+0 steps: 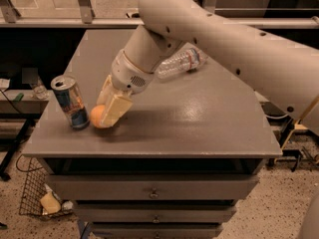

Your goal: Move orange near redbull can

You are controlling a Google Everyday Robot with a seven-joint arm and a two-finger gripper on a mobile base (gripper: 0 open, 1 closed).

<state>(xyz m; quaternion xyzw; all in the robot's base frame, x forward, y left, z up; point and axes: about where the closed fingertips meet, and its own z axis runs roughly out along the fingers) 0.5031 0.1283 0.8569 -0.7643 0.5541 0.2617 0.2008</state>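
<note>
The orange [96, 116] is at the table's [199, 118] front left, just right of the redbull can [71, 102], with a small gap between them. The can stands upright, blue and silver with an open silver top. My gripper [103, 117] reaches down from the big white arm [224, 44] and is shut on the orange, its cream fingers [117, 108] on either side of it. The orange is at the tabletop; I cannot tell whether it touches the surface. The right half of the orange is hidden behind the front finger.
A clear plastic water bottle [179, 62] lies on its side at the back of the table, behind the arm. Drawers [154, 193] sit under the tabletop. A wire basket [35, 195] is on the floor at the lower left. A small bottle [37, 88] stands off the table at the left.
</note>
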